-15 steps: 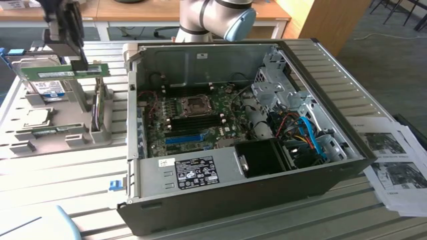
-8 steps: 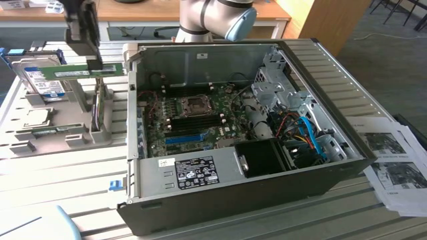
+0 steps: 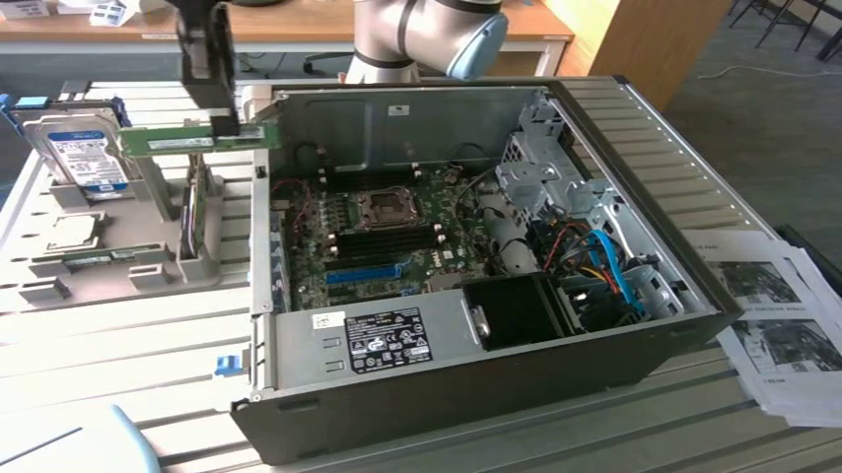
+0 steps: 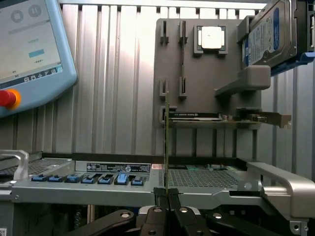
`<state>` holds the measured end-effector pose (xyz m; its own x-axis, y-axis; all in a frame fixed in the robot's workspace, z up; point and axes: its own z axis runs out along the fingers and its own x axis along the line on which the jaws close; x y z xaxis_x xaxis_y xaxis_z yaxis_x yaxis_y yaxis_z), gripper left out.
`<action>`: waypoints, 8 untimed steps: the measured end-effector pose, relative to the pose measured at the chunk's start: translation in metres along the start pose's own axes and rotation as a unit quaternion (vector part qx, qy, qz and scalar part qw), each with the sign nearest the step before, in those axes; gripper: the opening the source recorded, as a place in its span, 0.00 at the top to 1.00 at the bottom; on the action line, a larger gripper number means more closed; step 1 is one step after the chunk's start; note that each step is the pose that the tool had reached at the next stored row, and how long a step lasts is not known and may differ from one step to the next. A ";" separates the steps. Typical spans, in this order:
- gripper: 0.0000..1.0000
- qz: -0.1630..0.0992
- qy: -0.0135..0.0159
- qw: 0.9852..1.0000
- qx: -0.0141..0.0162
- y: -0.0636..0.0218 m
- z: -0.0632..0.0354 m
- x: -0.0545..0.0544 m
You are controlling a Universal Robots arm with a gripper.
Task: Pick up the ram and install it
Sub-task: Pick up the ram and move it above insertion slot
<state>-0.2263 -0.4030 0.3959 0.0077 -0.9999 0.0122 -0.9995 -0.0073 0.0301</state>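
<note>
The jaws are shut tight on the thin green ram point(image 4: 166, 147), which is held up in the air at the edge of the open computer case point(image 4: 275, 184), with the grey tray point(image 4: 197, 73) beyond, so the carrying step is judged to be in hand, and a straight line-up over a black slot point(image 3: 382, 239) is thought to be needed.

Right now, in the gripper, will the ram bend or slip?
The ram is probably stiff: it juts level from the gripper without sagging. Edge-on it looks thin, so likely light and fragile. Pinched off-centre, it might pivot.

High exterior view overlooks the case point(image 3: 460, 394) — wrist view, behind the tool point(image 4: 167, 195), looks towards the grey tray.
</note>
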 end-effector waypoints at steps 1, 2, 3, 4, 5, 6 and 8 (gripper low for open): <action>0.89 0.000 0.000 1.000 0.000 -0.0045 -0.0001 0.000; 0.89 0.000 0.000 1.000 0.000 -0.0087 -0.0003 0.000; 0.89 0.000 0.000 1.000 0.000 -0.0128 -0.0004 0.000; 0.89 0.000 0.000 1.000 0.000 -0.0168 -0.0005 0.000; 0.89 0.000 0.000 1.000 0.000 -0.0208 -0.0006 0.000; 0.89 0.000 0.000 1.000 0.000 -0.0246 -0.0007 0.000; 0.89 0.000 0.000 1.000 0.000 -0.0322 -0.0009 0.000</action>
<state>-0.1942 -0.4030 0.3958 0.0075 -0.9999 0.0122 -0.9995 -0.0072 0.0301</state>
